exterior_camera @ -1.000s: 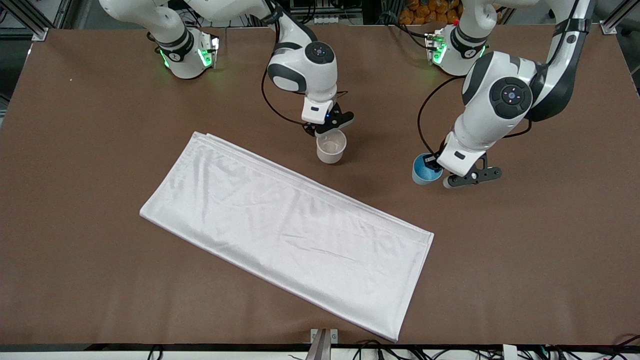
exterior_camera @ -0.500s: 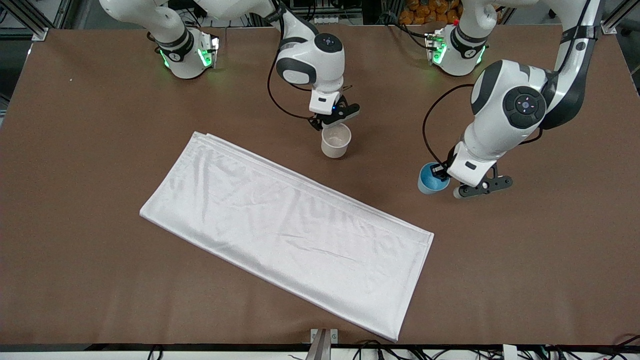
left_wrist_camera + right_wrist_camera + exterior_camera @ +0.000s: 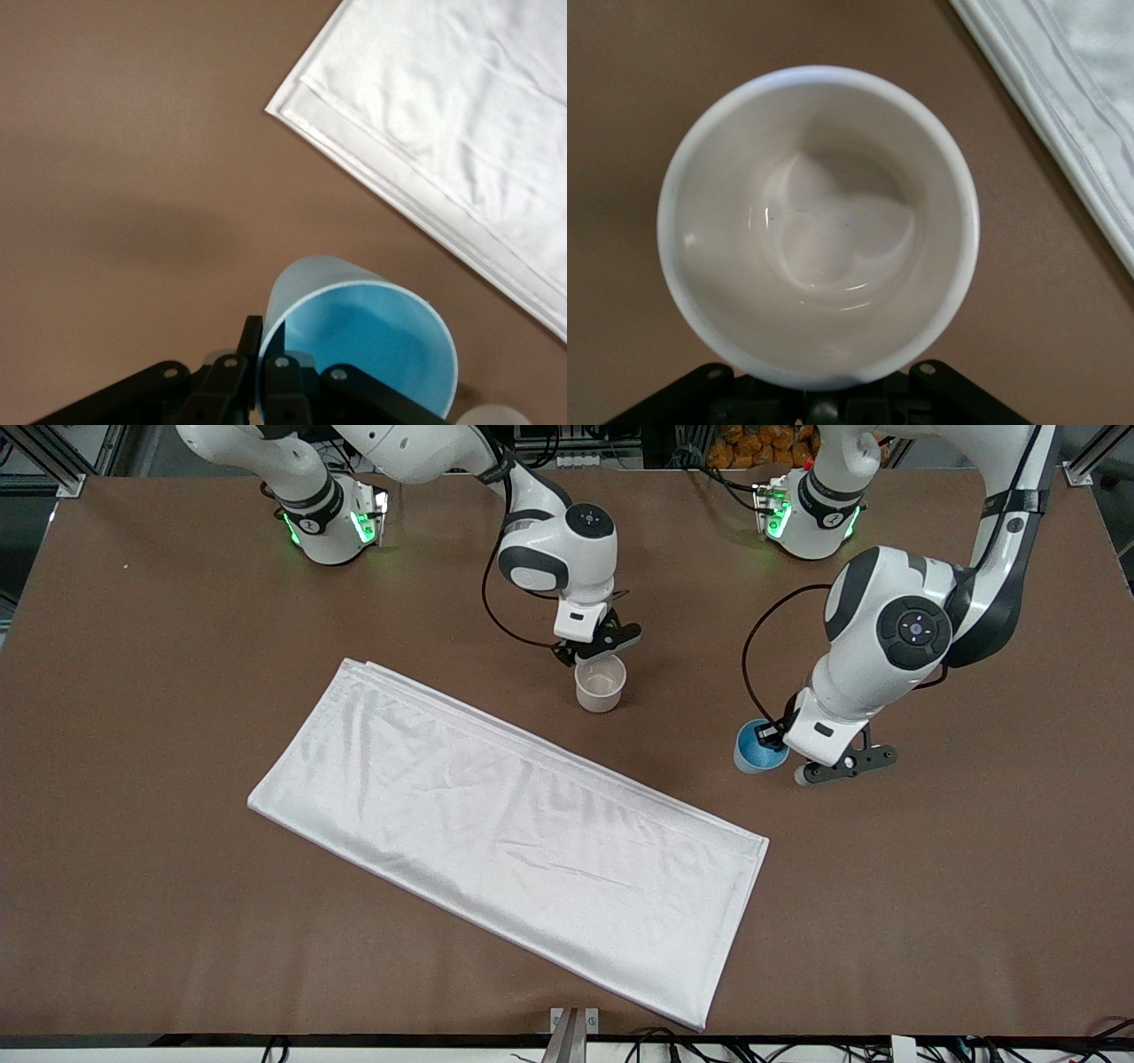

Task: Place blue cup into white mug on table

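The white mug (image 3: 600,684) stands on the table at my right gripper (image 3: 592,657), which is shut at its handle side; the handle is hidden. In the right wrist view the mug (image 3: 819,221) is upright and empty, with a beige inside, directly against my right gripper (image 3: 824,400). My left gripper (image 3: 769,737) is shut on the rim of the blue cup (image 3: 756,749), one finger inside and one outside. In the left wrist view the blue cup (image 3: 372,328) is tilted high above the brown table (image 3: 133,177), held by my left gripper (image 3: 263,354). Cup and mug are well apart.
A white folded cloth (image 3: 505,833) lies slantwise on the table (image 3: 133,691), nearer to the front camera than both cups. Its edge shows in the left wrist view (image 3: 461,106) and the right wrist view (image 3: 1081,80). The robot bases stand along the table's top edge.
My right gripper has carried the white mug a little toward the left arm's end, and the mug looks lower. My left gripper has shifted with the blue cup, which shows lower in the front view.
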You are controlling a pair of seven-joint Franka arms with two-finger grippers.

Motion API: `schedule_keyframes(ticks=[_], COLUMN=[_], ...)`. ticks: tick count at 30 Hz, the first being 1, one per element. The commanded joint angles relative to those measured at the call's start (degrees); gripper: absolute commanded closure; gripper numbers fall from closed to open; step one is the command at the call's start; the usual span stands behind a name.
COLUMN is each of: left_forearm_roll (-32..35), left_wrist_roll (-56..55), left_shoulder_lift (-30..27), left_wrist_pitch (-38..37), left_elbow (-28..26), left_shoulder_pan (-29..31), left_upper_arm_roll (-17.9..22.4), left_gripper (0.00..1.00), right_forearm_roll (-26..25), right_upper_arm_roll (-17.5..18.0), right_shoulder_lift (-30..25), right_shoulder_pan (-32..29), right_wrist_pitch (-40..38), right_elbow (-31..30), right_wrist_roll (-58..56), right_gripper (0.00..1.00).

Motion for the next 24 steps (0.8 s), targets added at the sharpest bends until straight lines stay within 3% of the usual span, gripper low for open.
schedule_keyframes(ticks=[1, 4, 6, 8, 15, 20, 24], left_forearm_roll=[-0.91, -1.00, -1.00, -1.00, -1.00, -1.00, -0.91], left_wrist_roll=[-4.08, -5.66, -7.07, -8.39, -10.76, -12.52, -14.02], left_shoulder_lift=[0.95, 0.95, 0.95, 0.95, 0.95, 1.04, 1.04], left_wrist_pitch=[-0.07, -0.25, -0.60, -0.77, -0.86, -1.04, -1.83], left_elbow=[0.93, 0.93, 0.75, 0.67, 0.40, 0.23, 0.31], left_shoulder_pan=[-0.83, -1.45, -1.71, -1.80, -1.89, -2.41, -3.29], left_upper_arm_roll=[-0.36, -0.80, -1.07, -1.68, -3.35, -3.79, -4.14], left_gripper=[1.00, 1.00, 1.00, 1.00, 1.00, 1.00, 1.00], right_forearm_roll=[-1.57, -0.87, -0.87, -0.78, -0.78, -0.34, 2.55], right_upper_arm_roll=[0.28, 0.37, 0.37, 0.37, 0.54, 2.21, 3.18], right_shoulder_lift=[0.58, 0.58, 0.50, 0.50, -0.12, -1.52, -3.45], right_shoulder_pan=[0.09, -0.35, -0.44, -0.44, -0.61, -1.66, -2.28], right_wrist_pitch=[-0.55, -0.64, -0.82, -0.82, -1.60, -6.78, -9.42], right_elbow=[1.19, 1.19, 1.19, 1.19, 1.19, 1.27, 1.27], right_wrist_roll=[1.83, 2.09, 3.41, 4.55, 4.91, 4.73, 3.68], right_gripper=[0.96, 0.39, 0.32, 0.03, 0.00, 0.00, 0.00])
